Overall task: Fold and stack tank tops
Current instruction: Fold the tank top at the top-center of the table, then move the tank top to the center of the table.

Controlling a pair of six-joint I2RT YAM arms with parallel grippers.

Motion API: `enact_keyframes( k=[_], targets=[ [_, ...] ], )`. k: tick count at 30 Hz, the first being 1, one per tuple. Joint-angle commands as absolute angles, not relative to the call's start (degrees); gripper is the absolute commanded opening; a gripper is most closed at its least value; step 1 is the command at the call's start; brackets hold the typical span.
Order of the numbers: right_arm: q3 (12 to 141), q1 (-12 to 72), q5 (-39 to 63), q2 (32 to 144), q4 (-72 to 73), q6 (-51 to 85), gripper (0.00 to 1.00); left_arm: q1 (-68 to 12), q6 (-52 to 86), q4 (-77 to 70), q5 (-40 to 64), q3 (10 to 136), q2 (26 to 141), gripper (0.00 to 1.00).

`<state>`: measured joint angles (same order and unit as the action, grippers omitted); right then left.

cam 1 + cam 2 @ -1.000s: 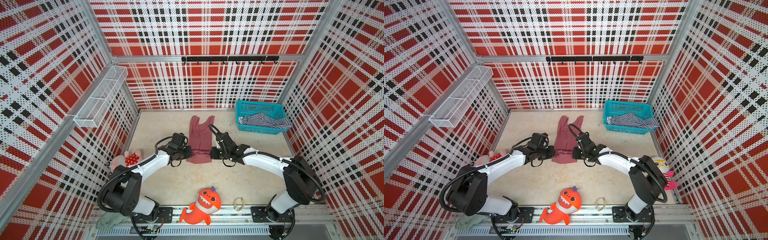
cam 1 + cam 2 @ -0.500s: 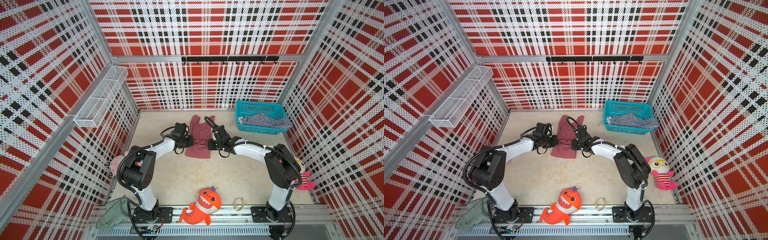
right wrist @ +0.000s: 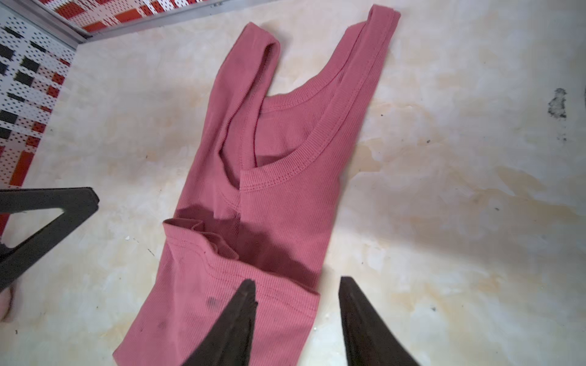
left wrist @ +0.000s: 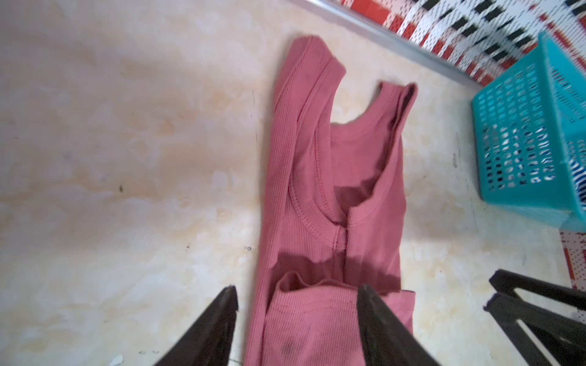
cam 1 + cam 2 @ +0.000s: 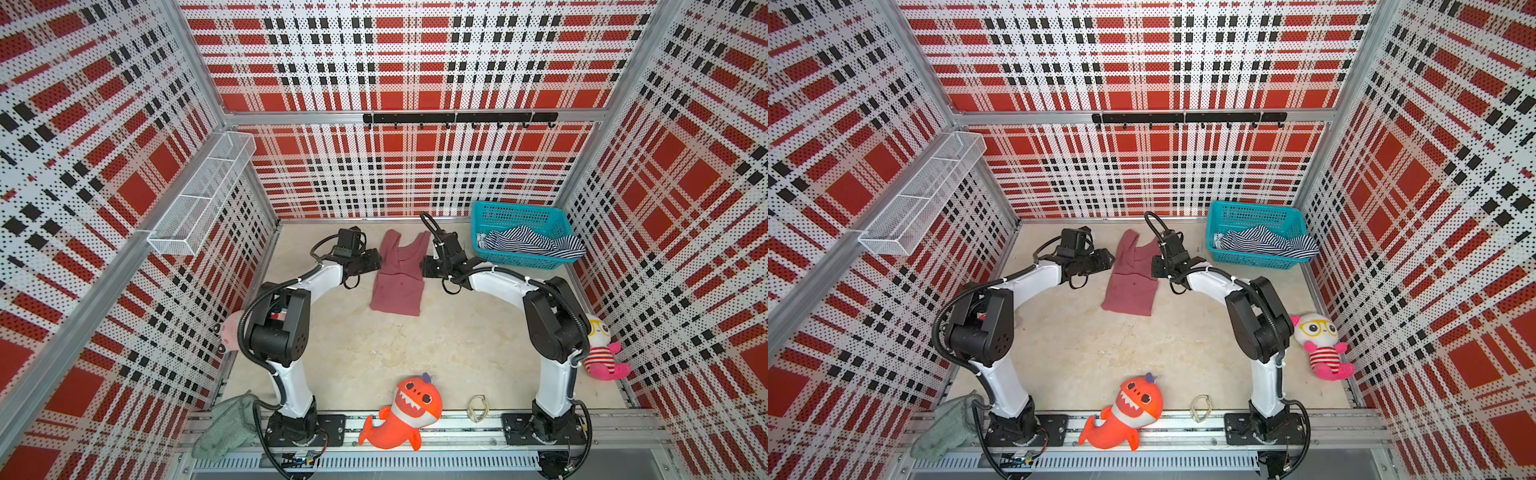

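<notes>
Straddling rose top [image 4: 333,158], left tool [image 4: 298,288] parted, wrist view

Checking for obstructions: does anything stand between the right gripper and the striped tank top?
Only the wall of the teal basket: the striped tank top lies inside, partly draped over its rim. Nothing covers it from above. The right gripper is open.

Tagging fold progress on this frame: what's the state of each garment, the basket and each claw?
rose tank top: on the table, hem folded up over the body, straps out flat, not gripped
teal basket: upright, cloth inside
striped tank top: crumpled in the teal basket, unfolded, spilling over its rim
left claw: open, astride the folded hem
right claw: open, astride the hem's corner
</notes>
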<state>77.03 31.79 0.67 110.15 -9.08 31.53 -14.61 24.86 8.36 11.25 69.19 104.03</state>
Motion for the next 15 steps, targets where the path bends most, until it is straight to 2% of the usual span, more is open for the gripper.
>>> enact_keyframes(
  k=[1,6,15],
  targets=[
    [70.06,33.14,5.92,105.83,-5.07,35.86,0.43,-17.2,27.55,3.82,11.85,61.89,100.34,0.63],
    [63.55,36.27,10.02,106.56,1.85,41.75,0.33,-19.07,32.31,-3.73,12.99,53.22,101.75,0.62],
    [56.52,39.83,10.18,106.88,6.86,46.52,0.28,-22.88,36.03,-5.89,11.69,38.7,95.9,0.58]
  ],
)
